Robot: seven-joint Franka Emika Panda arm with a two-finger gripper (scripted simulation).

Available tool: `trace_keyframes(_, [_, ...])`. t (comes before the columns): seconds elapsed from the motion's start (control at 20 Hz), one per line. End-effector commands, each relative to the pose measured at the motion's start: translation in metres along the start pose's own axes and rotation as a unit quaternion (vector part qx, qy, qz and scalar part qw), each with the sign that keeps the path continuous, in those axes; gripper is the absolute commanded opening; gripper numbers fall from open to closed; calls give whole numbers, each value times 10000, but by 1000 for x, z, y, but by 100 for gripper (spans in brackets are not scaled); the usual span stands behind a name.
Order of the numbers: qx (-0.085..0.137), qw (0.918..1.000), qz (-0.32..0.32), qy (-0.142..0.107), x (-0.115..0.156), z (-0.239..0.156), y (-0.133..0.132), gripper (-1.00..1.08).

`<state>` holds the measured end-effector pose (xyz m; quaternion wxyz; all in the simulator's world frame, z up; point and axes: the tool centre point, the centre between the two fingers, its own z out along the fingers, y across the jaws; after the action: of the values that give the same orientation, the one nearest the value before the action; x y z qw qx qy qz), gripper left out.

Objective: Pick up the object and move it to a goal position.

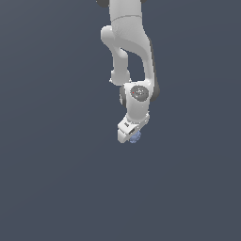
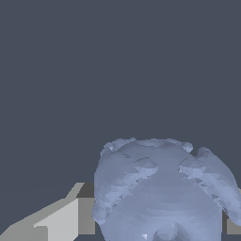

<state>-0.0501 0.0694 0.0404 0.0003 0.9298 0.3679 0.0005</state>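
Observation:
The object (image 2: pixel 160 188) is a bumpy, pale blue-lavender, berry-like lump that fills the space between my gripper's fingers in the wrist view. One grey finger (image 2: pixel 61 221) presses against one side of it, and the edge of the other finger (image 2: pixel 233 226) shows at the opposite side. My gripper (image 2: pixel 160 223) is shut on the object. In the exterior view the white gripper (image 1: pixel 131 135) points down from the arm, and the object (image 1: pixel 136 137) peeks out as a small blue spot at its tip, mostly hidden by the hand.
The white arm (image 1: pixel 129 52) reaches in from the exterior view's top edge. A plain dark blue-grey surface (image 1: pixel 56 179) lies all around.

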Motion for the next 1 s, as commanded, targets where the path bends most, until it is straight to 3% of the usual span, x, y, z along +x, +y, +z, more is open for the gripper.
trace_keyframes(0.0, [6, 10000, -4, -4, 0, 1, -1, -100])
trace_keyframes(0.5, [0, 10000, -1, -2, -7, -9, 7, -100])
trace_keyframes(0.95, [3, 10000, -5, -2, -45, -56, 46, -100])
